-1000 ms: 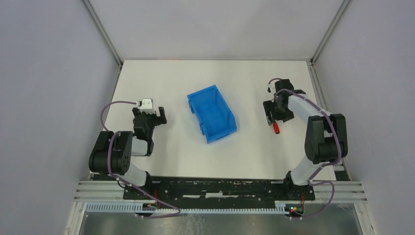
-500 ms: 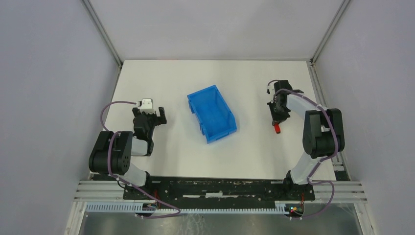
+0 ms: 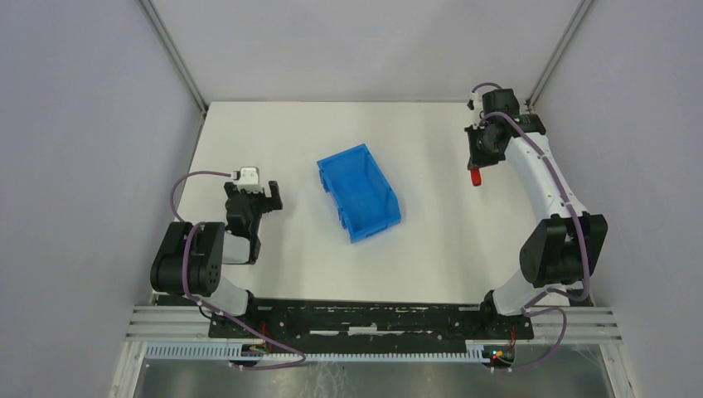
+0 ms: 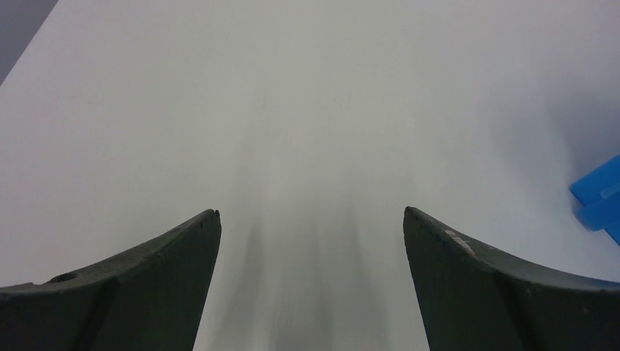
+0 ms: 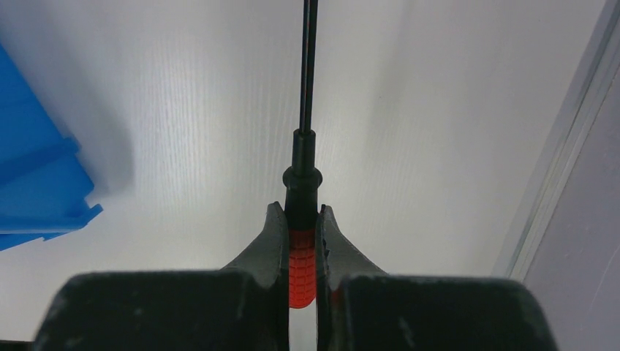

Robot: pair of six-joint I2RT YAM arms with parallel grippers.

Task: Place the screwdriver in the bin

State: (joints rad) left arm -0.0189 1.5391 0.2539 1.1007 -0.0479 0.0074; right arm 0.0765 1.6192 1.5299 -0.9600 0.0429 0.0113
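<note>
The screwdriver (image 5: 302, 267) has a red ribbed handle and a thin black shaft pointing away from the wrist camera. My right gripper (image 5: 300, 210) is shut on that handle, and it is lifted above the white table. In the top view the red handle of the screwdriver (image 3: 477, 177) hangs below my right gripper (image 3: 480, 162) at the far right of the table. The blue bin (image 3: 359, 192) stands in the middle, well to the left of it, and its corner (image 5: 36, 194) shows at the left of the right wrist view. My left gripper (image 4: 311, 213) is open over bare table.
A metal frame post and grey wall (image 3: 551, 58) stand close behind and to the right of the right arm. The table's right edge rail (image 5: 566, 146) runs beside the held tool. A blue edge of the bin (image 4: 601, 197) shows at the right of the left wrist view.
My right gripper closed on the screwdriver's handle, lifted it off the table and carried it back toward the far right corner. The left arm and bin stayed still.
</note>
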